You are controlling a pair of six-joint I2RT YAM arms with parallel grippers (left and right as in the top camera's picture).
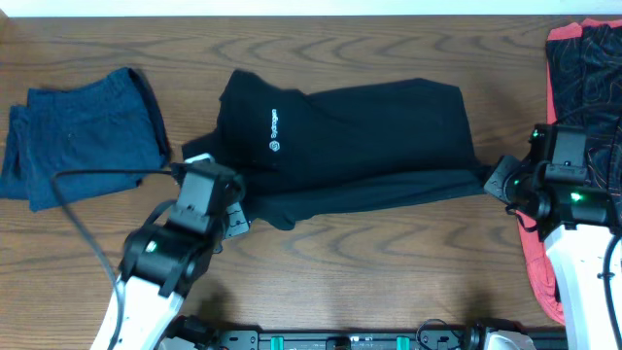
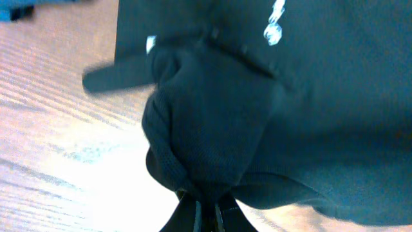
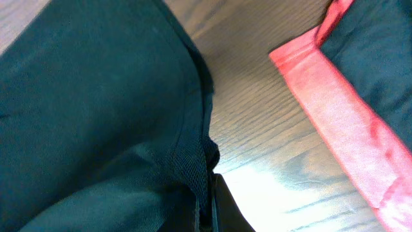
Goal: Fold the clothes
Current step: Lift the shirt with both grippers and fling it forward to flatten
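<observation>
A black T-shirt with a small white logo (image 1: 274,134) lies folded across the middle of the table. My left gripper (image 1: 233,209) is shut on its lower left edge; in the left wrist view a bunch of black fabric (image 2: 206,122) rises from my left gripper (image 2: 207,209). At the T-shirt's right end my right gripper (image 1: 494,177) is shut on the hem. The right wrist view shows black cloth (image 3: 96,109) pinched in my right gripper (image 3: 207,206).
A dark blue garment (image 1: 78,136) lies folded at the far left. A red-and-black patterned piece (image 1: 583,68) lies along the right edge, partly under the right arm; its red border (image 3: 347,109) runs close beside the right gripper. Bare wooden table (image 1: 389,262) lies in front.
</observation>
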